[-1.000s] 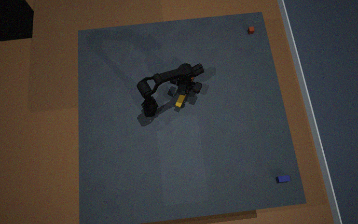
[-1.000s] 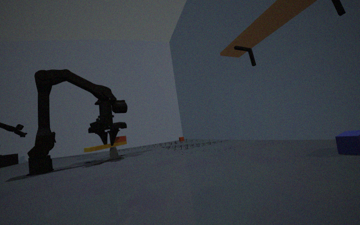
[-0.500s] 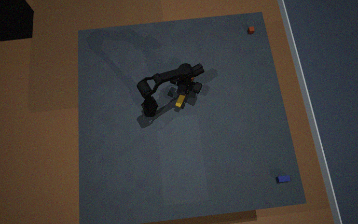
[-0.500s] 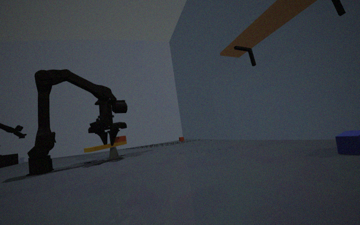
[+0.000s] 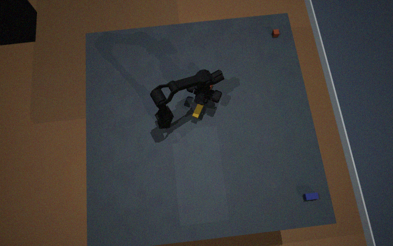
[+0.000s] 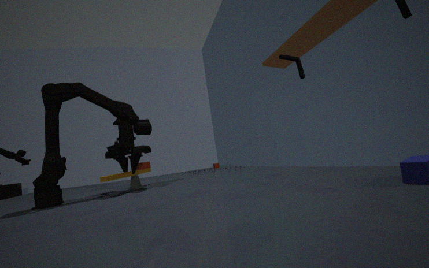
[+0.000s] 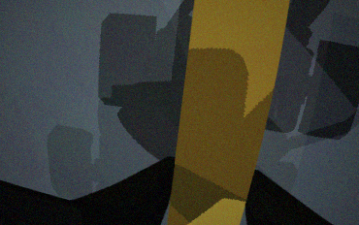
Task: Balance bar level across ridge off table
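Across the grey ridge (image 6: 135, 182), under my gripper (image 5: 204, 99) (image 6: 129, 172) (image 7: 211, 172), lies the yellow bar (image 5: 197, 111) (image 6: 110, 178) (image 7: 218, 107). I have it pinched between my two fingers. A red block (image 6: 144, 165) sits on one end, and the opposite end hangs above the table (image 5: 260, 130) (image 6: 237, 221) (image 7: 29, 97). Well apart from it, a blue block (image 5: 311, 196) (image 6: 415, 170) rests on the table.

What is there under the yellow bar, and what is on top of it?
Under the yellow bar stands a grey ridge. On top, at one end, sits a red block. The tool's fingers hide part of the bar's middle, so the contact there cannot be seen.
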`<action>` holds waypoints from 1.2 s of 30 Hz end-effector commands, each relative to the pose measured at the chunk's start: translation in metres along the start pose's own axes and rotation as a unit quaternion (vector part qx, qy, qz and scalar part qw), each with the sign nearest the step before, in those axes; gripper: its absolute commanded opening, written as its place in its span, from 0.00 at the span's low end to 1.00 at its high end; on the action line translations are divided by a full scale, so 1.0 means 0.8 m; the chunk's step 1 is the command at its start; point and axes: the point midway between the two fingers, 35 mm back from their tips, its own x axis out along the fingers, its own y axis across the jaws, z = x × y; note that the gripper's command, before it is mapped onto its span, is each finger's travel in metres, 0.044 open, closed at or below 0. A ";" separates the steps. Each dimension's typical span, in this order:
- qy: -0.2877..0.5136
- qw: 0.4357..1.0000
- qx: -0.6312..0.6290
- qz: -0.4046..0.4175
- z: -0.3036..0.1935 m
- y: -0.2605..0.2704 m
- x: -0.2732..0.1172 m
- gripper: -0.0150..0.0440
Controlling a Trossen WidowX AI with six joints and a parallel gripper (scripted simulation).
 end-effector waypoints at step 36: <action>0.000 1.000 0.000 0.000 0.000 0.000 0.000 0.57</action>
